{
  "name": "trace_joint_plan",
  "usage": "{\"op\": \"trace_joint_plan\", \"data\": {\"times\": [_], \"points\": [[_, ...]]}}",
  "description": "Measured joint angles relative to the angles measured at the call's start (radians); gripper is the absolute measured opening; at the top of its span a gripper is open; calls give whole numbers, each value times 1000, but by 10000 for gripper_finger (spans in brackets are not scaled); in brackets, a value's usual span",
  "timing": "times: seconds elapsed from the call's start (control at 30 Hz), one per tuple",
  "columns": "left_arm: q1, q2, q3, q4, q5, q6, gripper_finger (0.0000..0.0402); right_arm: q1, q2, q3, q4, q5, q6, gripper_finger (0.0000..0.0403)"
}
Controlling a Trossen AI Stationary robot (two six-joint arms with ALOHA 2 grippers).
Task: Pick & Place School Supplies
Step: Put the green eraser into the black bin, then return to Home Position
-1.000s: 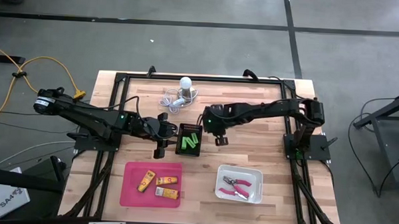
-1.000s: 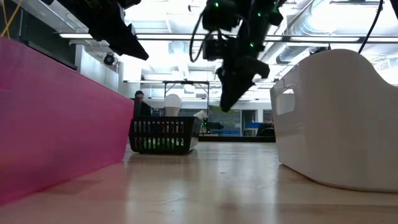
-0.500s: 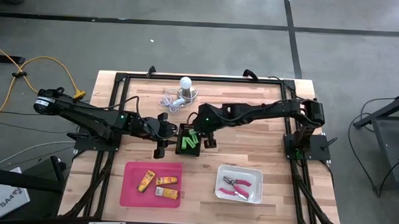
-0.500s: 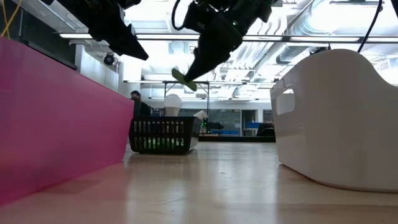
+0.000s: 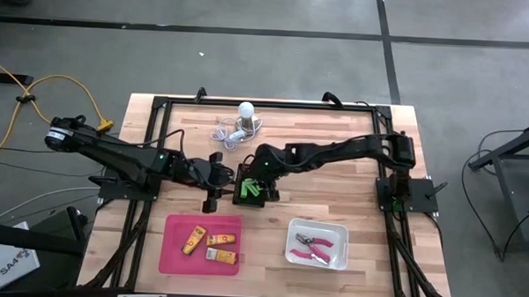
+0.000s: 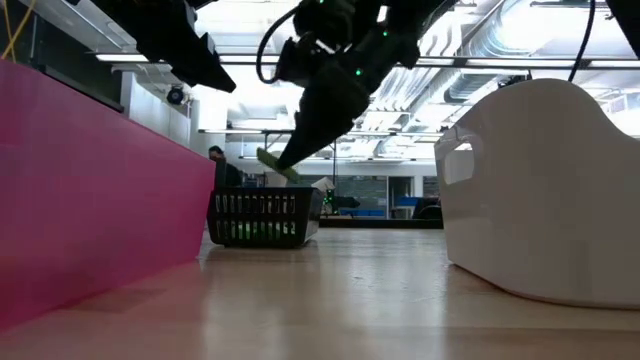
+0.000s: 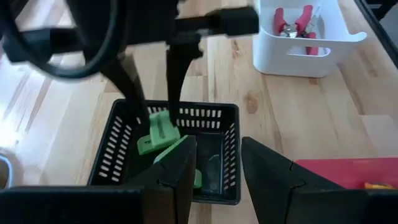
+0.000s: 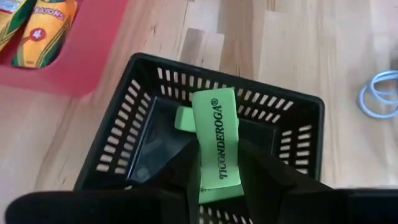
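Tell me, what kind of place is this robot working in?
It looks like a big workshop or lab, not a home. A wooden table stands on a grey concrete floor, a yellow cable trails across that floor, and the low view shows bright ceiling lights and pipes in a wide open hall.

Take the slotted basket [image 5: 250,190] at mid-counter as your landmark: two erasers [image 7: 177,162] lie in it, a third eraser [image 8: 215,140] hangs above it. Behind it lies the bulb with cord [image 5: 240,121]. Before it, leftward, the flat tray [image 5: 176,249] holds three crayon boxes [image 5: 210,244]; rightward, the tub [image 5: 318,228] holds the pliers [image 5: 311,246].
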Motion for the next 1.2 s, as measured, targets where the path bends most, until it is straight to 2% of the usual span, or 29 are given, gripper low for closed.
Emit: {"op": "trace_joint_plan", "data": {"times": [0.4, 0.8, 1.03, 1.2], "points": [[-13, 0, 0, 10, 0, 0, 124, 14, 76, -1, 19, -34, 5, 91], [-13, 0, 0, 13, 0, 0, 124, 18, 76, -1, 23, -32, 1, 125], [-13, 0, 0, 13, 0, 0, 124, 18, 76, -1, 26, -29, 2, 130], [-12, 0, 0, 13, 0, 0, 124, 22, 70, 0, 75, -31, 108, 130]]}}
